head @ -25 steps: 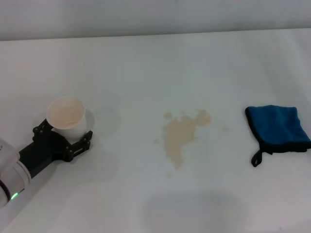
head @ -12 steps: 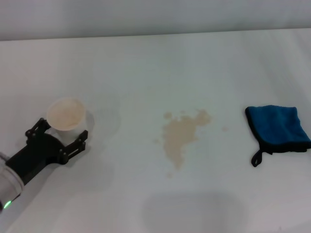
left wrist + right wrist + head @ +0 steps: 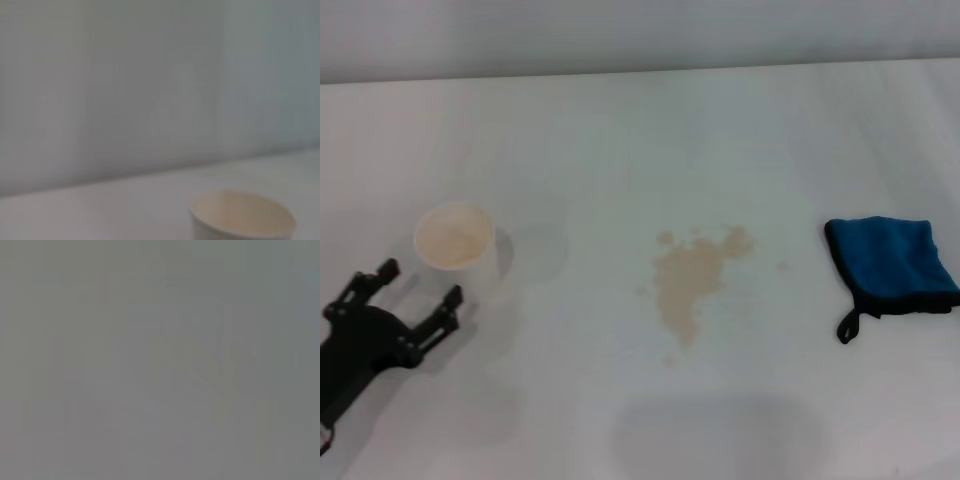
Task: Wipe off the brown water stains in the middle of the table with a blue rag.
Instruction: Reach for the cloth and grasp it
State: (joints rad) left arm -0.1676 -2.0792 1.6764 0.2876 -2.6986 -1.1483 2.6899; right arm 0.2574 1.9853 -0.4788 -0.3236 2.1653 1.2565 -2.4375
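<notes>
White table [image 3: 640, 130] under plain wall. Brown water stains [image 3: 692, 282] at middle, blue rag [image 3: 892, 258] well apart on right side, not yet touched. Left gripper [image 3: 418, 283] spread wide, empty, just beside white cup [image 3: 455, 240]; could knock cup over if swung carelessly. Cup rim close only in left wrist view [image 3: 242, 215]; right gripper nowhere visible.

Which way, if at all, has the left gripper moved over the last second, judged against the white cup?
Yes. The left gripper has backed away from the white cup, toward the robot and its left; it now stands open and clear of it.
</notes>
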